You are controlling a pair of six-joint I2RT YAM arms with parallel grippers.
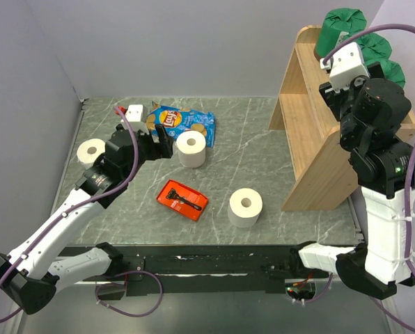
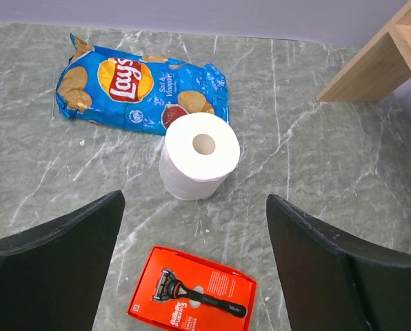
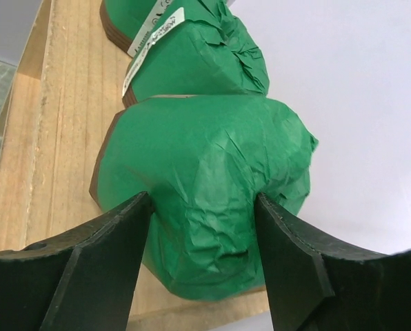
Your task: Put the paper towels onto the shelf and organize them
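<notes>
Three green-wrapped paper towels stand in a row on the top level of the wooden shelf [image 1: 319, 139]. My right gripper [image 3: 202, 207] is opening around the nearest green roll [image 3: 205, 172], its fingers on both sides; the roll rests on the shelf board [image 3: 61, 103]. The other two green rolls [image 3: 192, 62] sit behind it. Three white rolls stand on the table: left [image 1: 92, 150], middle [image 1: 191, 149] and front [image 1: 246, 207]. My left gripper [image 1: 162, 142] is open and empty above the table, facing the middle white roll [image 2: 198, 155], which stands beyond its fingertips.
A blue chip bag [image 1: 179, 122] lies behind the middle roll. A flat red tray with a razor [image 1: 184, 200] lies under my left gripper, also in the left wrist view [image 2: 192, 293]. A small white box [image 1: 134, 111] sits on my left wrist.
</notes>
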